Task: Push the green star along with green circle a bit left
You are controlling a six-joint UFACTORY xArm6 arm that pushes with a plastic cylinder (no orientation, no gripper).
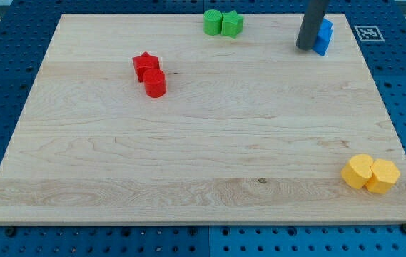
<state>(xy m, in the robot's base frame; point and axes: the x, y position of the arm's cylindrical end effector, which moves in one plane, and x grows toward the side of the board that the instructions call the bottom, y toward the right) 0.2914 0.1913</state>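
Observation:
The green star (232, 24) and the green circle (212, 22) stand side by side, touching, at the top edge of the wooden board (203, 164), a little right of the middle; the circle is on the left. My dark rod comes down at the top right, and my tip (305, 48) rests on the board right beside a blue block (323, 37), on its left. The tip is about a hand's width to the right of the green star, apart from it.
A red star (145, 66) and a red cylinder (155, 83) touch in the upper left. Two yellow blocks (370, 173) sit together near the bottom right corner. A blue pegboard table surrounds the board.

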